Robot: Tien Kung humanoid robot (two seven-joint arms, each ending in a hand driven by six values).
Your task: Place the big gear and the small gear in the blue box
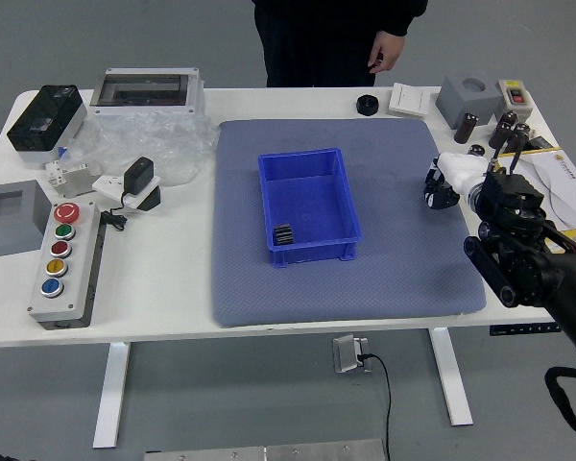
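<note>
My right hand (442, 189), black with a white back, is low over the right edge of the blue-grey mat, with its arm coming in from the right. Whether it holds anything is hidden. The blue box (312, 252) stands open-topped on the middle of the mat, well left of the hand. Inside it, at the near left corner, lies a dark ridged gear (283, 234); its size class is hard to tell. No second gear can be made out for certain. My left hand is out of view.
A black round object (367, 105) and a white paper (409, 100) are at the far edge. Dark cylinders (466, 128), a grey block (468, 100) and a yellow-edged box (566, 192) sit right. A button panel (67, 264) stands left. A person's hand (385, 52) hangs beyond the table.
</note>
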